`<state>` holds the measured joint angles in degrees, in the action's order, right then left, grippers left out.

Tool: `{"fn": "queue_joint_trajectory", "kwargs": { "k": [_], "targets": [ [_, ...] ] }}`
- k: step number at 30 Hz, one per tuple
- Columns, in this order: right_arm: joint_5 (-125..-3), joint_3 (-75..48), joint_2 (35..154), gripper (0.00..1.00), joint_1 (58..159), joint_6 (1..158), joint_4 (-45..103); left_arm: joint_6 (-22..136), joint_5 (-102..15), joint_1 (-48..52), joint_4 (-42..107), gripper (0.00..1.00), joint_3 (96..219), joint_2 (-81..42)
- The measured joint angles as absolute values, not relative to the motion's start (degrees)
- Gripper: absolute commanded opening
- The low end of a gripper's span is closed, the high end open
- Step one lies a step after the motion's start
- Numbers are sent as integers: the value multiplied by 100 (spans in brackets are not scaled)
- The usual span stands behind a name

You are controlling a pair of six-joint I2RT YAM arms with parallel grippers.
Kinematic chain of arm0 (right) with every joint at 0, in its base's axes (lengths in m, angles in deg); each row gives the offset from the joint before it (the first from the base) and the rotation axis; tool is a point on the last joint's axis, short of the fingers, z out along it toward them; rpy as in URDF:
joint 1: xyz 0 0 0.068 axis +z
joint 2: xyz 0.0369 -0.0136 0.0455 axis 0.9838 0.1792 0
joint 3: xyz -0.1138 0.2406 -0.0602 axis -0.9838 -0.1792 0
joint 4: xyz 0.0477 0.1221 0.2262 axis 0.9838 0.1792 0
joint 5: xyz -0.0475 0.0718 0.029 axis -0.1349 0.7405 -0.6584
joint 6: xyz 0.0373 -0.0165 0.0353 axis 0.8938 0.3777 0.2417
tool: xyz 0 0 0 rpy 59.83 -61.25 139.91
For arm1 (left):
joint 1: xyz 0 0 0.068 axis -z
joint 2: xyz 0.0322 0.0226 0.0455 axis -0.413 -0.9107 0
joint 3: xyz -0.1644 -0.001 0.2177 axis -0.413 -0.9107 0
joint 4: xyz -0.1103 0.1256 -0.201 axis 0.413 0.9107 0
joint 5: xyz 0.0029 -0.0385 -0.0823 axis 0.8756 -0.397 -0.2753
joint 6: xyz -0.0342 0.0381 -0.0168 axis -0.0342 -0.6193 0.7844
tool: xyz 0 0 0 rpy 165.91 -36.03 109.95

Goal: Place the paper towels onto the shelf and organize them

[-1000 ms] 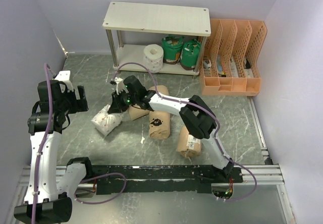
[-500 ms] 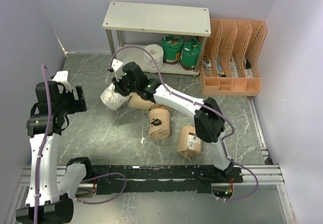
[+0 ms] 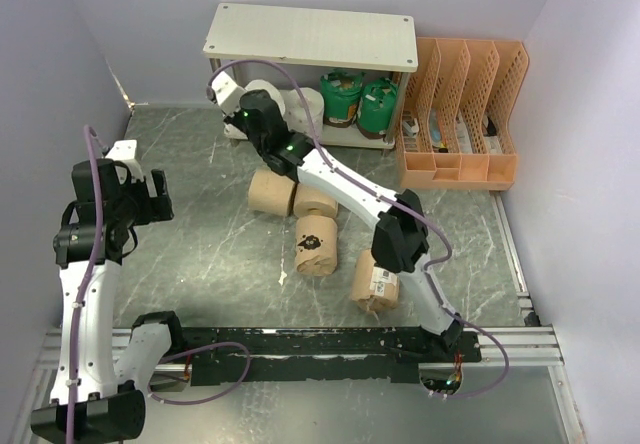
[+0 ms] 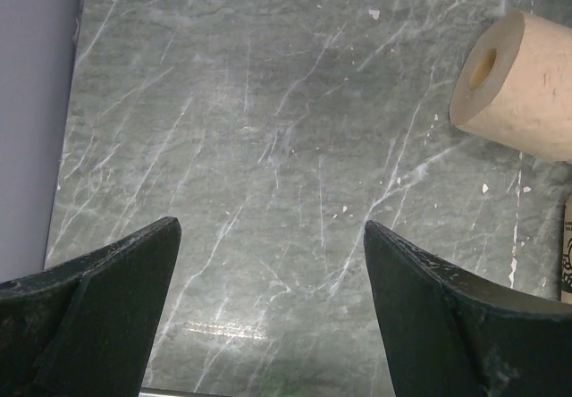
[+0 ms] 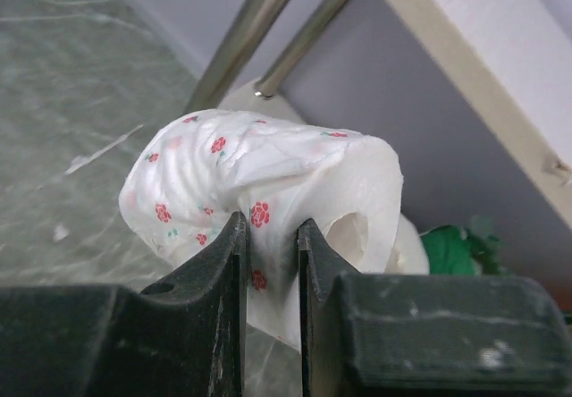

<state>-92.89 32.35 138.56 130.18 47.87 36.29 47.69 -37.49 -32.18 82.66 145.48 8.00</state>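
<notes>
The shelf (image 3: 310,36) stands at 12 o'clock on the table (image 3: 200,254). The left gripper (image 4: 270,229), at 9 o'clock, has its jaws wide apart on nothing. The right gripper (image 5: 268,236) is clamped on a white rose-patterned paper towel roll (image 5: 268,169) at the shelf's 8 o'clock corner, by the legs. On the lower tier stand a second white roll (image 3: 306,111) and two green-wrapped rolls (image 3: 342,99). Four tan rolls (image 3: 315,244) lie at table centre (two bare, two labelled).

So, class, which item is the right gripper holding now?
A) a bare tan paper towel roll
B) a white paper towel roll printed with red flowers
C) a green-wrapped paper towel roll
B: the right gripper is pinching the white flower-printed paper towel roll between its fingers.
</notes>
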Motion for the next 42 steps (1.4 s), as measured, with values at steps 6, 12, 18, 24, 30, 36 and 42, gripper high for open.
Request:
{"fn": "queue_joint_trajectory", "kwargs": {
  "k": [6, 12, 18, 24, 30, 36, 42],
  "targets": [
    [-9635, 3939, 14625, 0, 12852, 4145, 3292, 4772, -3749, -3218, 8268, 95, 14548, 780],
    [-9648, 4477, 15574, 0, 12596, 3684, 2988, 4772, -3760, -3218, 8222, 95, 14548, 826],
    [-9563, 4326, 15808, 18, 12406, 3491, 2359, 4776, -3706, -3221, 8203, 95, 14527, 553],
    [-9412, 3867, 15808, 57, 12336, 3520, 1738, 4839, -3714, -3271, 8174, 95, 14465, 400],
    [-9250, 3707, 15738, 74, 12301, 3769, 1570, 4946, -3553, -3389, 8159, 95, 14439, 382],
    [-9318, 3362, 15469, 99, 12390, 3935, 1419, 5021, -3439, -3411, 8148, 95, 14435, 391],
    [-10030, 1563, 13906, 100, 12919, 4851, 1176, 5029, -3463, -3450, 8144, 95, 14389, 603]
  ]
}}
